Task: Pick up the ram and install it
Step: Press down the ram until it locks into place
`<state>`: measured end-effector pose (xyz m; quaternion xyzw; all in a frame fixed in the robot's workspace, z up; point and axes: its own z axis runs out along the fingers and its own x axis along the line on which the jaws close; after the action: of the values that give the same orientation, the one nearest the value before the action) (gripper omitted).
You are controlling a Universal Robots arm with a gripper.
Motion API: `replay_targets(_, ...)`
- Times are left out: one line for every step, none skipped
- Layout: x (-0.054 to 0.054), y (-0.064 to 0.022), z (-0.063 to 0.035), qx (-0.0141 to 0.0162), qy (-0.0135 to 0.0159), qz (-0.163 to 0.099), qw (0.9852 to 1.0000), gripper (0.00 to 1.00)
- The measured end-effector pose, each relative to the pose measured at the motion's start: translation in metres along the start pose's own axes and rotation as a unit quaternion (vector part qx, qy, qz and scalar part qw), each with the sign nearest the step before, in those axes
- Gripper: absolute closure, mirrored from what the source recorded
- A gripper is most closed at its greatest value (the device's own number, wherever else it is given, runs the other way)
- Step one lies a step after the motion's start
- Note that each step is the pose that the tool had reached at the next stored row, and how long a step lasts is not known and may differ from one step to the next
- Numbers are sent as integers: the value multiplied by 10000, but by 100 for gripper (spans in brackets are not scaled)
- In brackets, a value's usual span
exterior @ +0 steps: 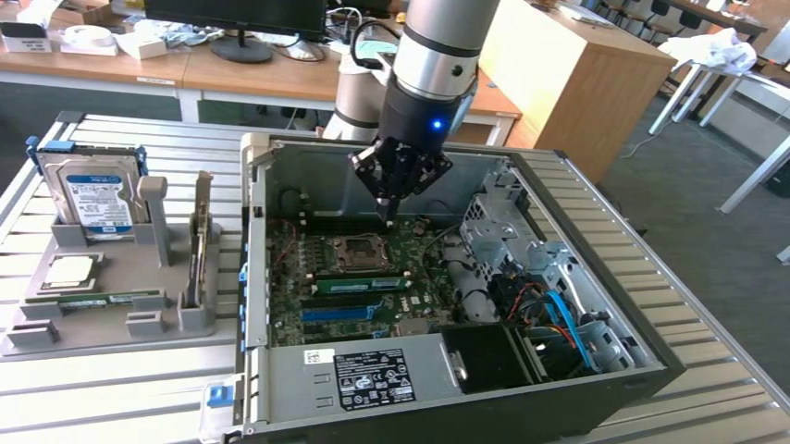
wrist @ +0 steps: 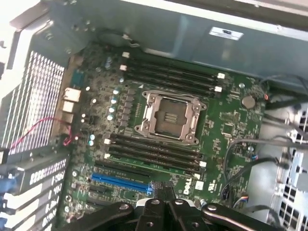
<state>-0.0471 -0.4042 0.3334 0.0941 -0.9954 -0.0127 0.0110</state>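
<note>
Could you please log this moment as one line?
gripper: shut | position: over motherboard inside case | ram: in slot

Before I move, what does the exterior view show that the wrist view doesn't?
Exterior view: the grey holder beside the case, carrying the hard drive, the processor chip and a green ram stick standing on its long edge. Wrist view: the rear vent grille and the port block beside it. Both: the shut gripper over the motherboard, near the open processor socket.
</note>
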Motion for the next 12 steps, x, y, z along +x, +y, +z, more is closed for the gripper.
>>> replay_targets(0, 0, 2, -2, -2, 84, 10000, 90)
replay_targets(0, 0, 3, -3, -5, 167, 9999, 90)
replay_targets(0, 0, 4, -5, -7, 244, 9997, 90)
replay_targets(0, 0, 6, -7, -9, 323, 9995, 90)
replay_targets(0, 0, 7, -8, -11, 402, 9992, 90)
replay_targets(0, 0, 8, -9, -13, 480, 9988, 90)
replay_targets(0, 0, 9, -11, -15, 560, 9984, 90)
replay_targets(0, 0, 11, -13, -18, 644, 9979, 90)
replay_targets(0, 0, 12, -14, -20, 722, 9974, 90)
replay_targets(0, 0, 13, -16, -22, 796, 9968, 90)
replay_targets(0, 0, 14, -17, -24, 868, 9962, 90)
replay_targets(0, 0, 15, -19, -26, 941, 9956, 90)
